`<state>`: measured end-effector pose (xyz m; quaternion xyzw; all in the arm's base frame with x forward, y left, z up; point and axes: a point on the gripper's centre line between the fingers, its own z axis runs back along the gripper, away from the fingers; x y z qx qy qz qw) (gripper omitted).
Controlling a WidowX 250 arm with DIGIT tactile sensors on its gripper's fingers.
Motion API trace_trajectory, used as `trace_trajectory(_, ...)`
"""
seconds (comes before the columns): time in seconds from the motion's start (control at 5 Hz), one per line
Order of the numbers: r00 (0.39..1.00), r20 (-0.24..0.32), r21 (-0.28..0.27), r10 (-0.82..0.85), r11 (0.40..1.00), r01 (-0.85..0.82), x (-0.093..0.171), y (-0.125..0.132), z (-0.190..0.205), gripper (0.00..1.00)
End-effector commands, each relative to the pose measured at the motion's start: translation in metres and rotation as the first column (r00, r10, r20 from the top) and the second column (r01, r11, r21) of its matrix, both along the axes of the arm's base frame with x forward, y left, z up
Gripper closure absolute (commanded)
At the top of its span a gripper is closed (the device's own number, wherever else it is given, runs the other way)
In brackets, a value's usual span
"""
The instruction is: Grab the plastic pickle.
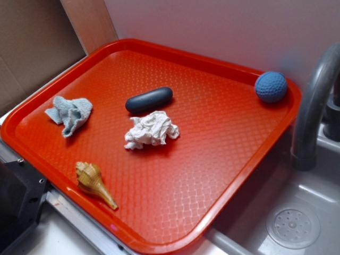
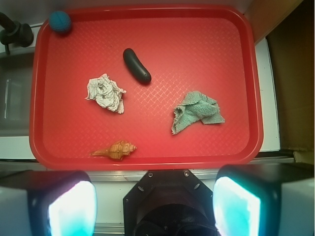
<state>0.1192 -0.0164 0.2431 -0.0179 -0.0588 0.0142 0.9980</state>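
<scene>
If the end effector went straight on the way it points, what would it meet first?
Probably bare red tray between the crumpled white paper and blue-green cloth; the plastic pickle lies slightly off-line. Depth is unclear.

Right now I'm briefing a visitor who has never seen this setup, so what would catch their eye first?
The bright red tray fills both views. Near its middle lies the dark plastic pickle, with a crumpled white paper wad just beside it. The blue ball sits alone in a far corner by the grey faucet, while in the wrist view the gripper hangs open off the tray's near edge, holding nothing.
</scene>
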Motion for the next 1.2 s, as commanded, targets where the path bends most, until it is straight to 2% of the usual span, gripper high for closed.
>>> trace_trajectory(0.0, 1.000, 0.000, 0.000, 0.000, 1.000, 0.000, 0.000, 0.000, 0.000, 0.00)
trace_trajectory(0.2, 0.986, 0.014, 0.005, -0.167, 0.986, 0.167, 0.048, 0.011, -0.038, 0.00)
trace_trajectory(0.4, 0.966, 0.010, -0.052, -0.258, 0.965, 0.258, 0.083, 0.015, -0.070, 0.00)
trace_trajectory(0.6, 0.925, 0.015, -0.099, -0.379, 0.920, 0.379, 0.113, 0.004, -0.116, 0.00)
trace_trajectory(0.8, 0.942, -0.065, -0.031, -0.328, 0.945, 0.327, 0.137, -0.002, -0.165, 0.00)
trace_trajectory(1.0, 0.944, -0.166, -0.073, -0.286, 0.958, 0.278, 0.153, -0.011, -0.213, 0.00)
